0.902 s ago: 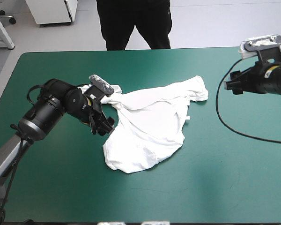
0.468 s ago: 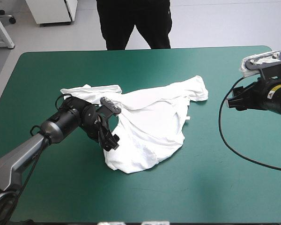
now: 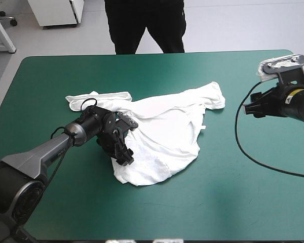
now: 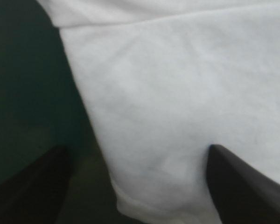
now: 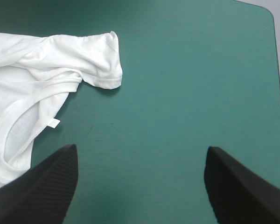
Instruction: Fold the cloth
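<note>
T-shirt (image 3: 162, 136) is lying rumpled around the middle of the teal-green cover (image 3: 228, 197), nowhere near flat. I'd call this the spread-it-out stage rather than actual folding.

Nearest bit is the rounded bottom lobe of cloth, and the left gripper (image 3: 122, 152) is down right at its left edge. In its wrist view the black fingers (image 4: 32, 186) stand wide apart with nothing pinched. One sits over bare cover, the other over white cloth, and the shirt's edge runs between them, so the line-up looks decent.

My take on doing it right: go low enough that the cover-side finger slips under the edge. Close on one layer only, then pull outward and low so the fabric slides instead of bunching. Grabbing a fat fold here would probably just drag the whole heap.

Farther back, the far-left sleeve (image 3: 99, 98) trails off toward the table's left, and the right-hand sleeve (image 3: 215, 96) sticks out the other way. The right gripper (image 3: 251, 105) hangs well apart from the cloth near the right edge, jaws wide open and empty. That right-hand sleeve looks like its obvious target.
</note>
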{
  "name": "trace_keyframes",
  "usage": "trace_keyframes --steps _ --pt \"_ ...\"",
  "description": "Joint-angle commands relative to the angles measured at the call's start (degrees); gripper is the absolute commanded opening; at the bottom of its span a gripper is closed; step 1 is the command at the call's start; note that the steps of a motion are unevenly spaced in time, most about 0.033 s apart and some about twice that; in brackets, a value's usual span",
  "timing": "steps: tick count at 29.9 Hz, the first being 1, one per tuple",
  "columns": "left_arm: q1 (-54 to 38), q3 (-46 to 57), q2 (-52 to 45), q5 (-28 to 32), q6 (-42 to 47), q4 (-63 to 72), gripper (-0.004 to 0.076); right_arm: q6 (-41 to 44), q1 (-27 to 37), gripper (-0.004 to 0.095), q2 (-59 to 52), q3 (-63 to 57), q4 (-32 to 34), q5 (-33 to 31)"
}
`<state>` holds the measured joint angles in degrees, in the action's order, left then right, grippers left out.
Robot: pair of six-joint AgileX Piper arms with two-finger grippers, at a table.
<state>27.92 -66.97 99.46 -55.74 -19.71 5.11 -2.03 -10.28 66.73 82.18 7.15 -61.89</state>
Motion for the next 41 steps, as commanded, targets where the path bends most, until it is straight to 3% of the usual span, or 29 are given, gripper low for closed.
trace_keyframes --steps 1,7,9,16,23,36,41 --pt "0.6 -0.4 0.3 -0.5 -1.1 8.0 0.0412 0.3 -0.2 0.0694 3.4 1.2 -0.4 4.2" --pt "0.6 -0.4 0.3 -0.5 -1.1 9.0 0.0071 0.3 -0.2 0.0693 14.7 1.2 -2.1 6.9" --pt "0.6 -0.4 0.3 -0.5 -1.1 8.9 -0.0010 0.5 -0.2 0.0693 18.4 1.2 -2.3 9.2" --pt "0.6 -0.4 0.3 -1.4 -0.9 8.9 -0.0007 -3.0 -0.2 0.0692 26.7 1.6 -11.1 11.7" --pt "0.6 -0.4 0.3 -1.9 -0.7 8.9 -0.0009 -3.6 -0.2 0.0692 30.7 1.9 -10.1 20.3" --pt "0.6 -0.4 0.3 -4.8 0.6 8.7 -0.0009 -1.8 0.1 0.0692 45.5 16.1 -6.4 18.7" --pt "0.6 -0.4 0.3 -5.3 0.6 8.9 -0.0009 -1.1 1.0 0.0637 51.6 21.4 -6.6 13.8"
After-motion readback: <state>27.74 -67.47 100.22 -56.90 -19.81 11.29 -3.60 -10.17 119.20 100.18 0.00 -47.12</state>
